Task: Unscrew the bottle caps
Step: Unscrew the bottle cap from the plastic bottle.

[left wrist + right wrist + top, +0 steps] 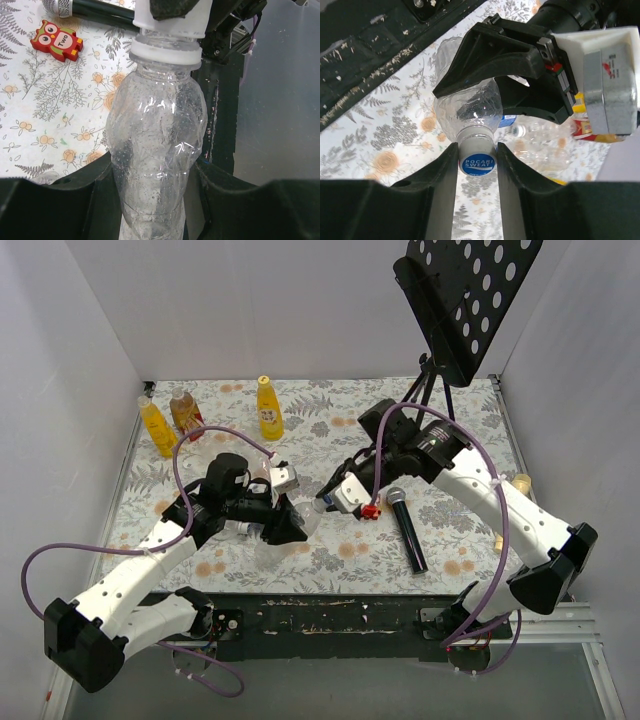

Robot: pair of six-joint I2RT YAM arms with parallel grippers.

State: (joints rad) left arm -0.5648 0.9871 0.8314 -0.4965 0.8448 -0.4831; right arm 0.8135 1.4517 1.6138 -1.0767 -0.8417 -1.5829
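While the overhead view gives only two arms meeting over the middle of the flowered bench (460, 540), the wrist views sort the knot out. The left hand (155, 205) is clenched around the lower body of a clear bottle (157, 135), its dark fingers (65, 200) pressing in from either side. The right hand (478, 157) is clamped on that bottle's cap (478, 164), with a finger touching each side. Only the right wrist view shows the cap's top, a blue disc printed POCARI SWEAT. From the left wrist view the same cap reads as a white collar above the neck ring, its upper edge covered by the right hand. That view alone also makes the red owl block (56, 40) readable, with "Two" on its belly; from overhead it is just a red speck beside the right hand. Counted from overhead, three bottles stand at the far left of the bench: one yellow bottle (157, 430) by the left wall, a brown bottle (186, 413) just beside it, and another yellow bottle (268, 410) further right. There is one microphone (408, 532) lying near the right arm and one black music stand (465, 300) at the far right. Behind the left hand, the right wrist view shows spare clear bottles (545, 145) lying on the bench, perhaps two, though they are too blurred to count surely.
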